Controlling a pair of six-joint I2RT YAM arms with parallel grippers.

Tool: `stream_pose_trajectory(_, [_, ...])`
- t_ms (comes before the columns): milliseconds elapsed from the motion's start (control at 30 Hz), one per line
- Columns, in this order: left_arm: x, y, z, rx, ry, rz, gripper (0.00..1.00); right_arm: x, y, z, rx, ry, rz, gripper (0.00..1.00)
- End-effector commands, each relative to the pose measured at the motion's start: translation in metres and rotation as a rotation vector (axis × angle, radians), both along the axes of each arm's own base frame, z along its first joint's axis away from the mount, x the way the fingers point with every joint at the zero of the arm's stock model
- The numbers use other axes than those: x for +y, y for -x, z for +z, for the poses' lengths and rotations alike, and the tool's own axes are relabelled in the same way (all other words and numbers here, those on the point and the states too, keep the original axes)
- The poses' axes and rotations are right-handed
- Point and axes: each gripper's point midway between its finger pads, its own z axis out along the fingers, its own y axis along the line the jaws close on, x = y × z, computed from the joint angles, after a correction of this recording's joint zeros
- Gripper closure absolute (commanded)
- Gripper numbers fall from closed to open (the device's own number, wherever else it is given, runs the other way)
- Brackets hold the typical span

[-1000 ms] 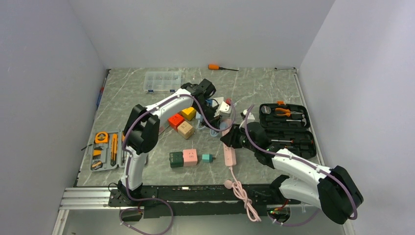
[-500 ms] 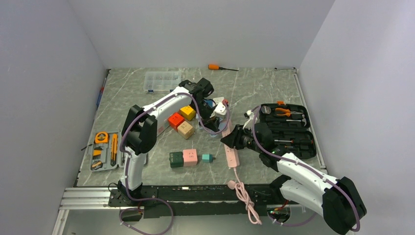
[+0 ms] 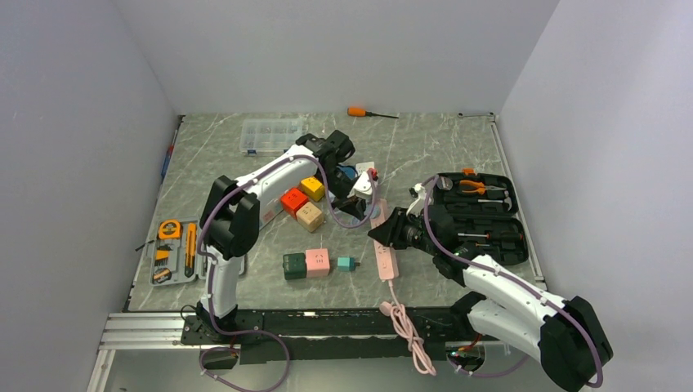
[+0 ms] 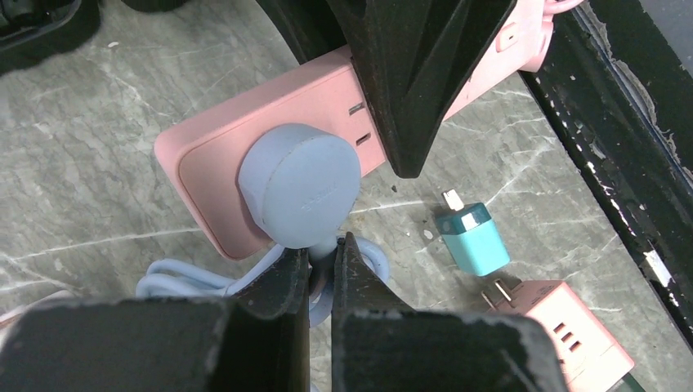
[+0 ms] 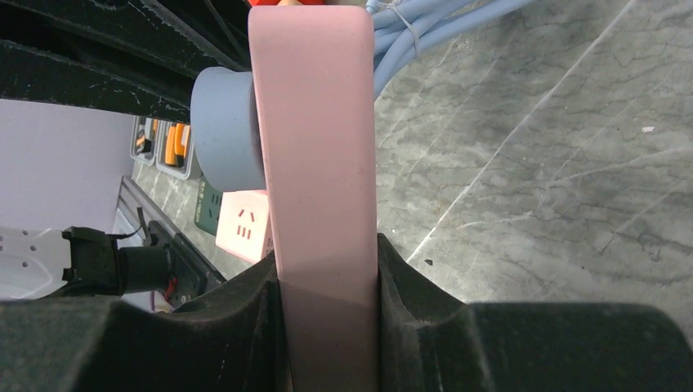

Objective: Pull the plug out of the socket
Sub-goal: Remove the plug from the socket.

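The socket is a pink power strip (image 4: 204, 163); the same strip (image 3: 385, 260) lies mid-table in the top view. A round blue-grey plug (image 4: 298, 184) sits pushed into its face. My left gripper (image 4: 323, 260) is shut on the plug's neck, where the blue cable (image 4: 176, 282) leaves it. In the right wrist view the strip (image 5: 315, 122) runs edge-on, with the plug (image 5: 225, 126) sticking out to the left. My right gripper (image 5: 327, 261) is shut on the strip's face and back. Its black fingers (image 4: 417, 82) show over the strip in the left wrist view.
A teal adapter (image 4: 474, 237) and a pink cube adapter (image 4: 564, 335) lie beside the strip. A black tool case (image 3: 478, 214) is open at the right. Coloured cubes (image 3: 298, 200) sit by the left arm, and a tool tray (image 3: 176, 249) at the far left.
The right arm has shifted a little, its forearm swinging right while it keeps hold of the strip. The left wrist has drawn slightly back and left, staying at the plug.
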Motion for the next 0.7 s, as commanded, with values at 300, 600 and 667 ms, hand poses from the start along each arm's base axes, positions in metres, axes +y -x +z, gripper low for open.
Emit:
stream_pose_trajectory(300, [0.068, 0.028, 0.028, 0.179, -0.139, 0.045, 1.00, -0.059, -0.030, -0.012, -0.087, 0.113, -0.284, 1.00])
stream_pose_trajectory(600, [0.055, 0.023, 0.029, 0.201, -0.127, 0.024, 0.81, -0.024, -0.038, 0.054, -0.360, 0.064, -0.077, 1.00])
stream_pose_trajectory(667, [0.053, 0.025, 0.029, 0.204, -0.124, 0.017, 0.74, -0.019, -0.038, 0.063, -0.406, 0.043, -0.054, 1.00])
